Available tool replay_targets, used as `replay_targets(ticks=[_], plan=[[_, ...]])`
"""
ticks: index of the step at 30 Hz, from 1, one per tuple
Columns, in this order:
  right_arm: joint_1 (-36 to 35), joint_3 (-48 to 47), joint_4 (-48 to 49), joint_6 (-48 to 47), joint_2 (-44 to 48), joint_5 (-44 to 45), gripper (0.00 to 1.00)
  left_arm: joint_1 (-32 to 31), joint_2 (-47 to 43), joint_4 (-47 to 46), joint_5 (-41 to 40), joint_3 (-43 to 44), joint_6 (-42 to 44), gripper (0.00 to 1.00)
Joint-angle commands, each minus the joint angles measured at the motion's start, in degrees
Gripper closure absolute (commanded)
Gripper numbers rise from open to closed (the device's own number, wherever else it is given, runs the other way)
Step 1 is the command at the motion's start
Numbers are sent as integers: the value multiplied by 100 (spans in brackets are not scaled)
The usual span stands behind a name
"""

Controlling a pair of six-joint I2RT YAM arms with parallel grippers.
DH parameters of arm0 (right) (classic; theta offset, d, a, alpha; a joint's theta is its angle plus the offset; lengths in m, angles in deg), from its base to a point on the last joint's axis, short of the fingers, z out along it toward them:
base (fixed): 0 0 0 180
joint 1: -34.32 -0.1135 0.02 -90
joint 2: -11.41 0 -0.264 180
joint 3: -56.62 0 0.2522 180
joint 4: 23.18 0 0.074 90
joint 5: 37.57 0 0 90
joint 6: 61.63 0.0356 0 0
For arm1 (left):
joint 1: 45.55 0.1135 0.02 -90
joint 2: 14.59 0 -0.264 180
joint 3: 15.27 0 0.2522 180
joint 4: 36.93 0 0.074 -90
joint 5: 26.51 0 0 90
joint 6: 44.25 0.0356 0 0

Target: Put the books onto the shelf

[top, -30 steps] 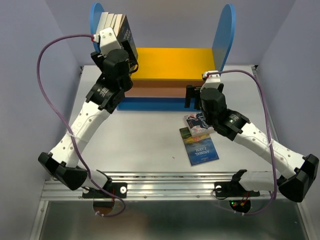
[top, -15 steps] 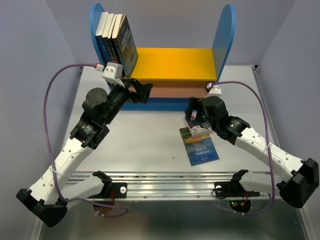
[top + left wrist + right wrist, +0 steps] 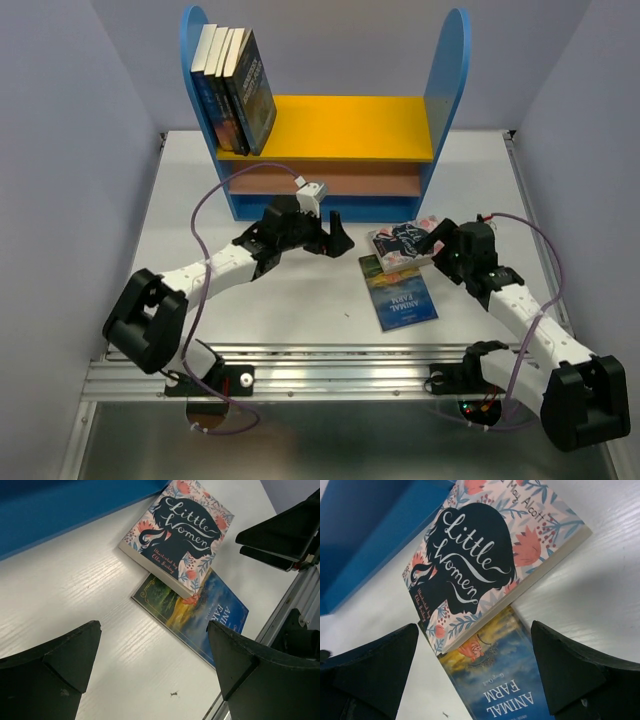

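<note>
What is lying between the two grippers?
The Little Women book, overlapping the Animal Farm book, lies between the left gripper and right gripper; the top view shows it.

Stretched low and inward, left arm and right arm hold their jaws spread wide.

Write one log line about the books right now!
shelf: four books standing on top board | table: flowery book lying on blue book | left tool: open, empty | right tool: open, empty

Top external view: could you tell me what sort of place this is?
Probably a robot lab cell: plain lavender walls box in a white table, two arms sit on a metal rail, and the shelf looks like a prop.
</note>
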Motion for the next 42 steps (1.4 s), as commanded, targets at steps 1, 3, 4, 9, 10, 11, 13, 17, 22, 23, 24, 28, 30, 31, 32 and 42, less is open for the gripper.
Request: replay_targets(ticks=[1, 3, 4, 9, 10, 11, 13, 17, 22, 23, 24, 28, 30, 31, 32, 42], plan=[[372, 443, 1034, 755, 4, -834, 0, -255, 357, -1050, -363, 123, -682, 1], [451, 611, 1298, 878, 5, -835, 0, -343, 603, -1420, -574, -52, -1034, 1], [530, 742, 1334, 931, -4, -800, 0, -352, 691, -1847, -618, -132, -1219, 1], [749, 1024, 1905, 1168, -136, -835, 0, -387, 1446, -2387, -592, -63, -1861, 1], [750, 1041, 1975, 1160, -154, -913, 0, -413, 1543, -2387, -592, -10, -1880, 1], [750, 1094, 2054, 1177, -171, -914, 0, -440, 1631, -2396, -644, 86, -1915, 1], [803, 1129, 2081, 1221, -285, -862, 0, -484, 1895, -2405, -662, 184, -1959, 1], [803, 1401, 2492, 1256, -409, -809, 0, -519, 2080, -2378, -986, 220, -2012, 1], [856, 1481, 2652, 1335, -575, -712, 0, -554, 2273, -2448, -1128, 193, -2143, 1], [856, 1507, 2731, 1327, -619, -695, 0, -589, 2309, -2483, -1093, 228, -2178, 1], [856, 1525, 2758, 1327, -663, -668, 0, -607, 2396, -2536, -1075, 254, -2170, 1], [856, 1613, 3047, 1362, -883, -712, 0, -721, 2651, -2616, -1014, 526, -2161, 1], [856, 1674, 3240, 1423, -953, -712, 0, -756, 2757, -2616, -979, 685, -2161, 1], [856, 1692, 3302, 1449, -1032, -695, 0, -765, 2844, -2607, -987, 729, -2178, 2], [856, 1718, 3372, 1476, -1059, -686, 0, -774, 2889, -2598, -970, 807, -2187, 2], [856, 1999, 4128, 1853, -1551, -571, 0, -844, 3354, -2379, -926, 1211, -2135, 18]])
